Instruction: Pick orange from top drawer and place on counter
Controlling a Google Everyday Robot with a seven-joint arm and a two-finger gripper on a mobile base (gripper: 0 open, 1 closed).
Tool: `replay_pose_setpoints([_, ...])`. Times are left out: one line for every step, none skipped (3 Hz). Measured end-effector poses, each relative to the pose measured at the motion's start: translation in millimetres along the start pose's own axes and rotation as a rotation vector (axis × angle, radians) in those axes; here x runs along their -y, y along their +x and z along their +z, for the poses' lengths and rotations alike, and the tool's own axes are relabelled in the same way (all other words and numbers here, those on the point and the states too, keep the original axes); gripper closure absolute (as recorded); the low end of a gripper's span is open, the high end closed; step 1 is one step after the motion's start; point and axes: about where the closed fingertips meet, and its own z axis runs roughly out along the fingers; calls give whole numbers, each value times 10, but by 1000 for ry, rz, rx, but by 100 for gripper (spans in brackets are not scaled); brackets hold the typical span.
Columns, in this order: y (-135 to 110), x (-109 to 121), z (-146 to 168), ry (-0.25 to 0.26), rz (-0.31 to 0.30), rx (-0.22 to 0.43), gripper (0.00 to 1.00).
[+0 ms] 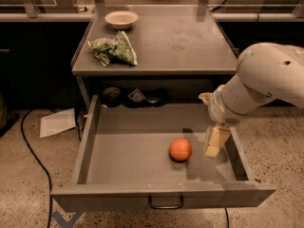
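The orange [180, 149] lies loose on the drawer [133, 146] floor, right of centre, with the gripper [214, 144] just beside it on its right (spread or closed, I cannot tell); it looks light, firm, smooth and apt to roll, so grasp it across its widest middle

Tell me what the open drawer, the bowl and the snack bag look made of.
The top drawer: probably painted wood or board, flat grey with thick straight-cut walls. The bowl: smooth pale beige, ceramic or plastic, unclear which. The snack bag: crinkled glossy film, likely plastic. The gripper hangs over the drawer floor beside the orange, not touching it.
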Motion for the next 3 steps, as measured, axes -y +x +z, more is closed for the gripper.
replay_pose_setpoints([-131, -21, 465, 1, -9, 45, 0])
replay_pose_setpoints([-139, -26, 471, 0, -12, 47, 0])
replay_pose_setpoints([-207, -91, 684, -22, -27, 80, 0])
